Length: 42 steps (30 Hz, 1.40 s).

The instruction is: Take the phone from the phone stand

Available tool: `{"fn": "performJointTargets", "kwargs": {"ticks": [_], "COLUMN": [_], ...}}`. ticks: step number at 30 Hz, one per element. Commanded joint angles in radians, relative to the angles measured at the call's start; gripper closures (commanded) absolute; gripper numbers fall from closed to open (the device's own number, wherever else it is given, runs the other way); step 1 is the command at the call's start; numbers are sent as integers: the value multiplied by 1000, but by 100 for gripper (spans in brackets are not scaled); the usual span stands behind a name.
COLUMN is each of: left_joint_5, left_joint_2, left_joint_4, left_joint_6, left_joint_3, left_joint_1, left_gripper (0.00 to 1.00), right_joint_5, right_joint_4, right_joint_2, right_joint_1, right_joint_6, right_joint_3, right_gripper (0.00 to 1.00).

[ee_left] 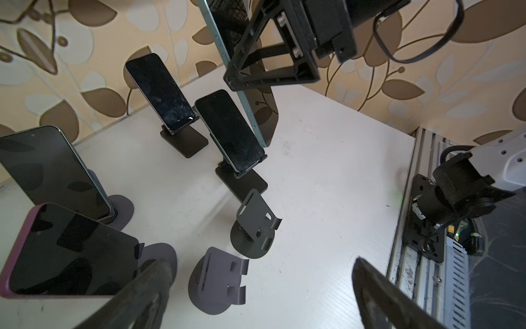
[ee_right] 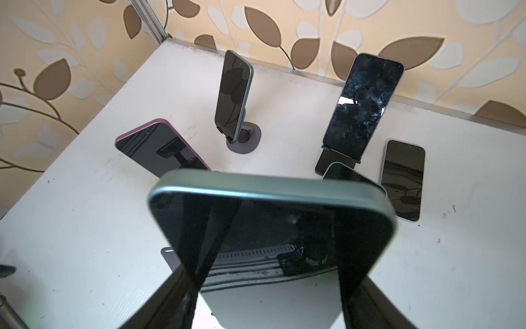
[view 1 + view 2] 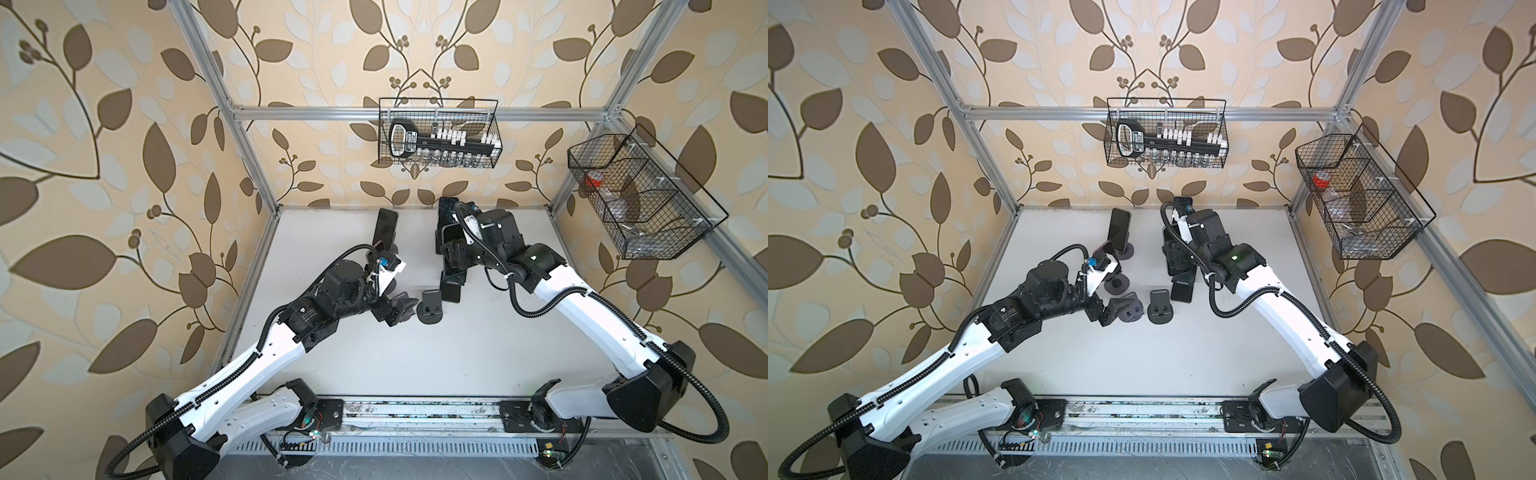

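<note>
The back wire basket point(image 3: 494, 124) holds a black rack of white pieces point(image 3: 440, 143). The side basket point(image 3: 648, 245) holds a red-capped item point(image 3: 595, 179) and some clear bits. On the desk point(image 3: 478, 353), other phones point(image 2: 364, 105) lean on stands around an empty grey stand point(image 1: 256, 228) and an empty purple stand point(image 1: 219, 279). The right fingers point(image 2: 358, 299) clench the green-edged phone point(image 2: 270, 188), held off the desk. The left fingers point(image 1: 136, 302) gape, released, well above the desk.

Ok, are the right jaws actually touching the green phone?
Touching. The right wrist view shows the green phone clamped between the jaws of the right gripper, its side edges pressed against both.
</note>
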Motion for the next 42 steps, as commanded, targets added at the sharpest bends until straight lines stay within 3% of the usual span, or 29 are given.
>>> {"fn": "performJointTargets", "kwargs": {"ticks": [1, 13, 31, 42], "left_joint_5": [-12, 23, 136, 132], "left_joint_2": [16, 155, 381, 516], "left_joint_4": [85, 140, 179, 180], "left_joint_6": [49, 89, -3, -41], "left_joint_3": [29, 90, 299, 416], "left_joint_1": [5, 5, -6, -50], "left_gripper": [1, 1, 1, 3], "right_joint_5": [-22, -34, -83, -74], "right_joint_4": [31, -24, -48, -47], "right_joint_2": [21, 123, 160, 226], "right_joint_1": [-10, -79, -432, -494], "right_joint_6": [-4, -13, -41, -42], "right_joint_3": [58, 157, 178, 158], "right_gripper": [44, 44, 44, 45]}}
